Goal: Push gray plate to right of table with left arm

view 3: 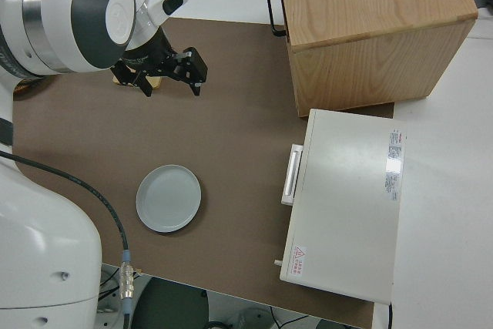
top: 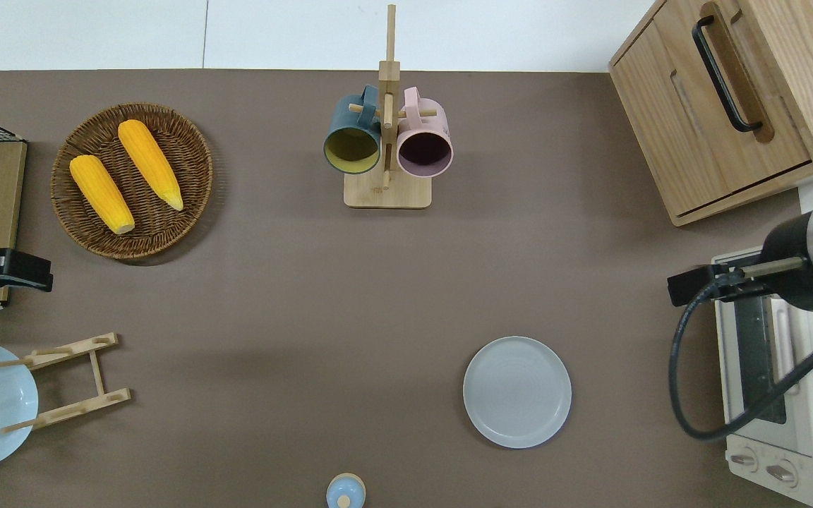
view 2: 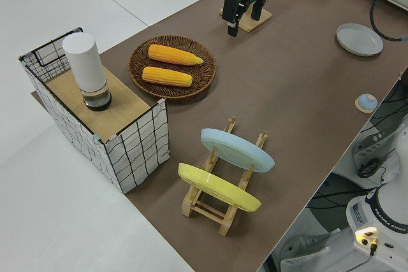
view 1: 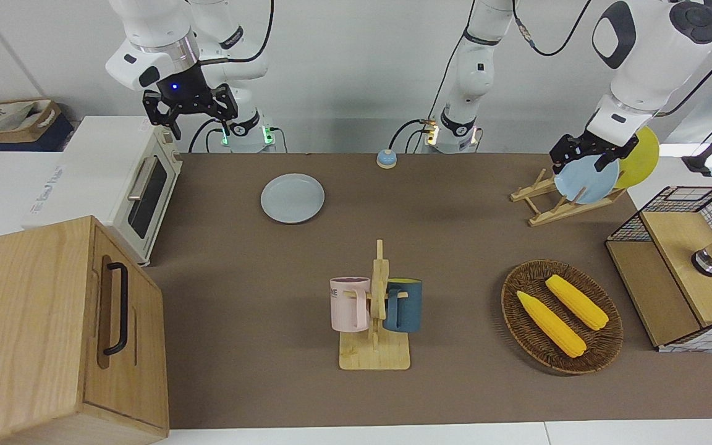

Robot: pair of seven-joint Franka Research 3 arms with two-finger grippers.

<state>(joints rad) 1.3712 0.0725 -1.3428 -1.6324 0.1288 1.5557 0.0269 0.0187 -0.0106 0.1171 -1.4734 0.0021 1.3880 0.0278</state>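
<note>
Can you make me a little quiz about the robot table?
1. True or false: the left gripper is touching the gray plate.
2. How many corn cobs lie in the wicker basket?
3. What hangs on the mug rack? A) two mugs B) three spoons C) a towel

Key: 1. False, they are far apart. 2. Two. 3. A.

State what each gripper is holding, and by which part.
Nothing is held. The left gripper is open in the air, far from the gray plate lying on the table. The right arm is parked.
</note>
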